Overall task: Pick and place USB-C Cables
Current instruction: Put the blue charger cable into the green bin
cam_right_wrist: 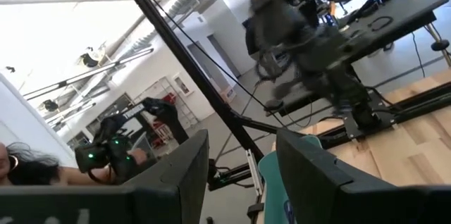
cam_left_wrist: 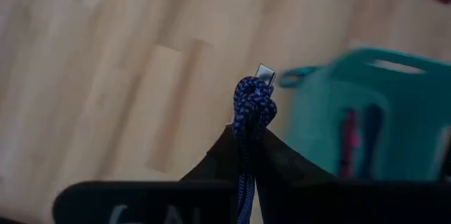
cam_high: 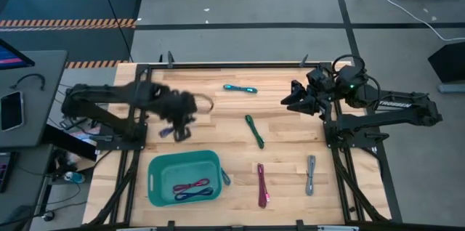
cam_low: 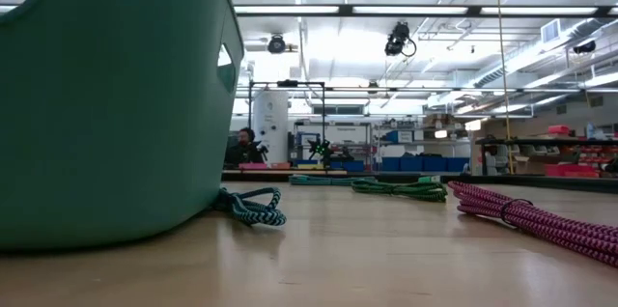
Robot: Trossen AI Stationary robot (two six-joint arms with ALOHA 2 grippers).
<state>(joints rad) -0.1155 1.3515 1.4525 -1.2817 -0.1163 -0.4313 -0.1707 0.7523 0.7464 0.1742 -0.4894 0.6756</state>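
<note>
My left gripper (cam_high: 178, 120) hangs above the table's left half, just beyond the teal bin (cam_high: 156, 187), and is shut on a dark blue USB-C cable (cam_high: 171, 132). In the left wrist view the bundle (cam_left_wrist: 252, 108) pokes out past the fingertips. A magenta and a blue cable (cam_high: 192, 189) lie in the bin. On the wood lie cyan (cam_high: 240, 88), green (cam_high: 254, 131), magenta (cam_high: 261, 185) and grey (cam_high: 310, 174) cables. A teal-black one (cam_low: 253, 209) lies against the bin's foot. My right gripper (cam_high: 294, 99) waits open, raised at the far right. My left gripper pinches the blue cable bundle between its two fingers (cam_left_wrist: 289, 160), coming from above and slanting steeply down. The fingers lie along the bundle. Its looped end with a metal plug (cam_left_wrist: 264, 73) sticks out past the fingertips. The cable is lifted clear of the table.
The bin (cam_low: 106, 104) fills the low view's left side. The table's metal edge rails and black arm bases (cam_high: 349, 133) stand left and right. Bare wood lies between the bin and the green cable. A side desk with a phone (cam_high: 11, 110) stands off the table's left.
</note>
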